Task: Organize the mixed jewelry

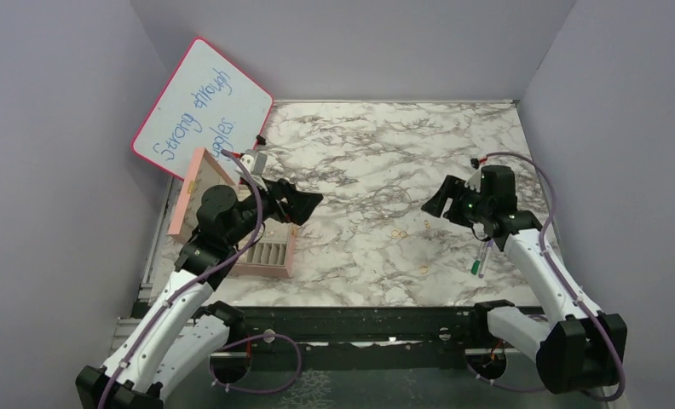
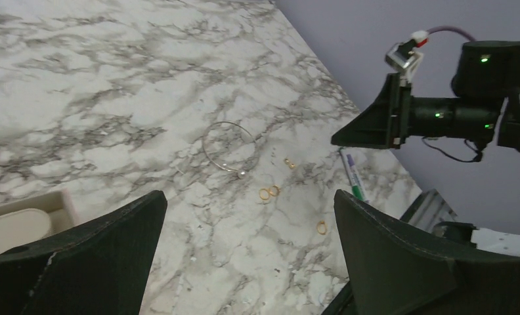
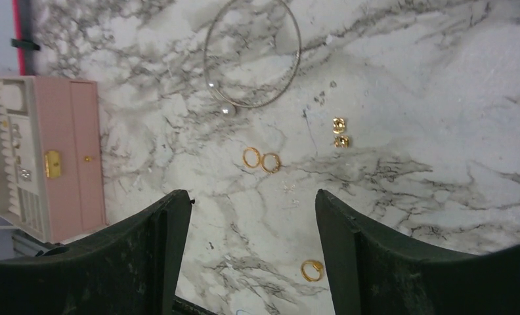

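Observation:
The jewelry lies loose on the marble tabletop (image 1: 360,136) between my two grippers. In the right wrist view I see a pair of gold rings (image 3: 271,163), two gold studs (image 3: 339,132), a single gold ring (image 3: 312,270) and a thin wire hoop with a pearl (image 3: 226,111). The left wrist view shows the same pair of rings (image 2: 264,194), single ring (image 2: 322,228), studs (image 2: 289,163) and hoop (image 2: 242,174). My left gripper (image 1: 304,204) (image 2: 249,197) is open and empty, above the box's right edge. My right gripper (image 1: 436,204) (image 3: 252,194) is open and empty, just right of the jewelry.
An open pink compartmented box (image 1: 276,266) (image 3: 80,164) stands at the left under my left arm. A green-and-white pen (image 1: 481,260) (image 2: 352,174) lies by my right arm. A pink-rimmed whiteboard (image 1: 202,106) leans at the back left. Grey walls enclose the table.

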